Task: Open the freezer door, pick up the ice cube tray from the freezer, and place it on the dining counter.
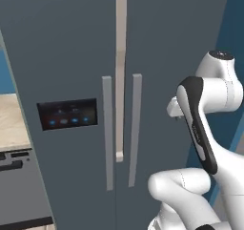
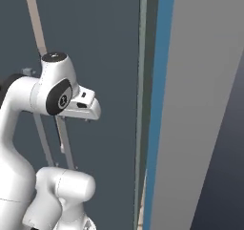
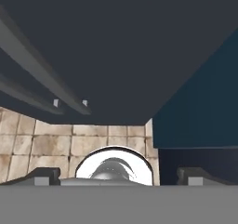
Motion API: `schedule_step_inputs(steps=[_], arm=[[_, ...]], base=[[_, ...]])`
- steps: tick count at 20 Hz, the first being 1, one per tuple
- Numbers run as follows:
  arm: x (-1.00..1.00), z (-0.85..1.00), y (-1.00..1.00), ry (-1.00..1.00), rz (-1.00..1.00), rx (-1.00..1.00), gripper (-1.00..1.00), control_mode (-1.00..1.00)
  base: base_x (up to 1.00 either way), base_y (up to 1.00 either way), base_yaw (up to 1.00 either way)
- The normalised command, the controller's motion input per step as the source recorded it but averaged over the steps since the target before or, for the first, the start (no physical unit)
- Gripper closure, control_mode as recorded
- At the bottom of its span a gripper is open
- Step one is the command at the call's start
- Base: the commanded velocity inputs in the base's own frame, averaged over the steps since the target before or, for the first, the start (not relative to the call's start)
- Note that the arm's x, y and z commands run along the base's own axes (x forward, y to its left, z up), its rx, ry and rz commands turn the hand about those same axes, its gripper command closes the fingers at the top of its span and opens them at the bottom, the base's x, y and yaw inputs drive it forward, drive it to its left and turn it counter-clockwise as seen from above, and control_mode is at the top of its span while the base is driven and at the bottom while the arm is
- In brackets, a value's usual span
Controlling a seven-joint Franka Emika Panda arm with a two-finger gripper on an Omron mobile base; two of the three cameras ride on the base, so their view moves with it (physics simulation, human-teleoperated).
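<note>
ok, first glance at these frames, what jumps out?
The tall slate-blue fridge front fills the left base view: the freezer door on the left, shut, with its black display of small blue lights, and two grey bar handles flanking the centre seam. The white arm is folded up at lower right in front of the plain door. In the hand view the hand is open, looking down at a beige tiled floor.

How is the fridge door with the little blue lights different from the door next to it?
The freezer door has a black display with small blue lights; the plain door beside it has none. The freezer door's grey bar handle runs along its right edge; the plain door's handle runs along its left edge. Both are tall, slate-blue and shut.
</note>
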Motion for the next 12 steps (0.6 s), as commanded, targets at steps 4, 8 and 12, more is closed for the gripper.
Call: schedule_step_inputs(steps=[4,8,12], arm=[[0.0,0.0,0.0,0.0,0.0,0.0,-1.0,1.0],[0.0,0.0,0.0,0.0,0.0,0.0,-1.0,1.0],[0.0,0.0,0.0,0.0,0.0,0.0,-1.0,1.0]], base=[[0.35,-0.24,0.01],[0.37,-0.11,0.0],[0.2,-0.29,0.03]])
